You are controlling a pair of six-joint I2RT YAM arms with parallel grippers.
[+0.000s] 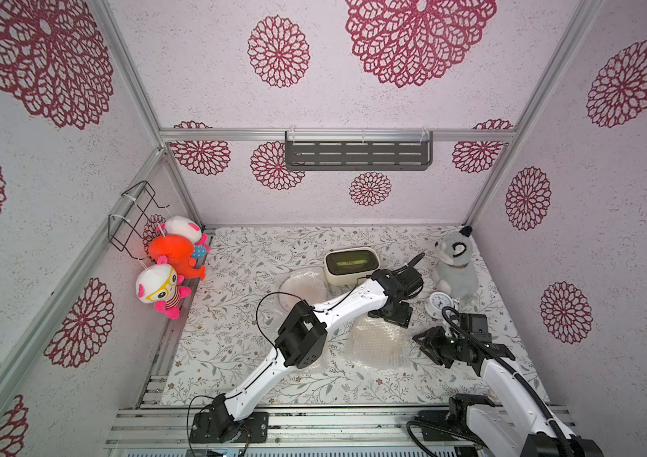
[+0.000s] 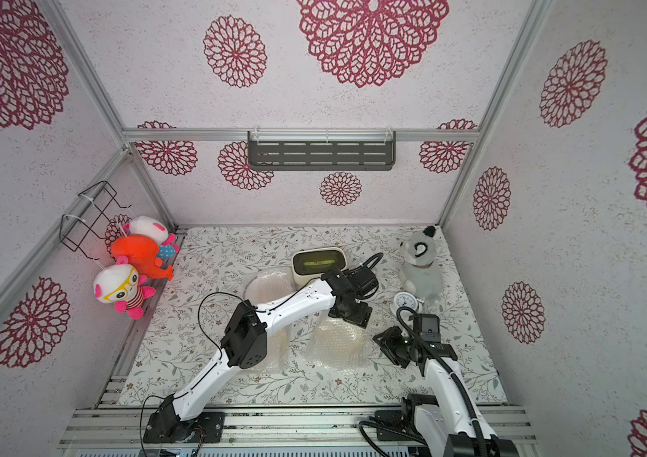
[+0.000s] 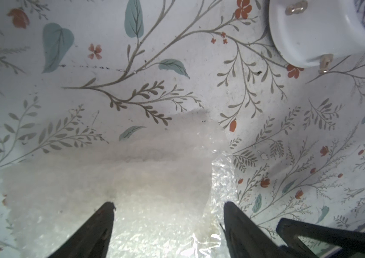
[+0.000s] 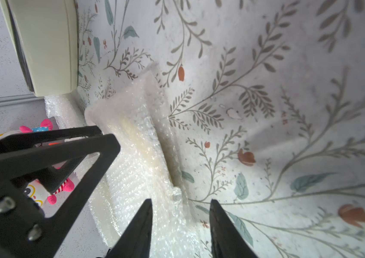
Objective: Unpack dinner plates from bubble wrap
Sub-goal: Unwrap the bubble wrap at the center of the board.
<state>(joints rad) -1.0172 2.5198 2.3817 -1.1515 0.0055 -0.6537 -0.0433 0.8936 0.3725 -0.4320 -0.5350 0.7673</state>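
Note:
A bundle of bubble wrap [image 1: 377,342] lies mid-table, and a cream dinner plate shows faintly through it [image 4: 136,138]. My left gripper [image 3: 169,204] hangs open just over the bundle's far edge, its fingertips [image 3: 110,206] wide apart above the wrap [image 3: 154,178]. My right gripper [image 4: 181,202] is open at the bundle's right edge, with a crumpled fold of wrap [image 4: 176,194] lying between the jaws. In both top views the grippers [image 1: 389,316] [image 1: 424,342] flank the bundle. A second wrapped round plate [image 1: 302,285] lies behind, and more wrap [image 2: 274,356] sits under the left elbow.
A cream box with a dark green top [image 1: 351,266] stands behind the bundle. A small white alarm clock [image 1: 439,304] and a grey plush animal [image 1: 455,265] sit at the back right. Plush toys [image 1: 171,269] hang on the left wall. The floral table cover [image 1: 234,356] lies underneath.

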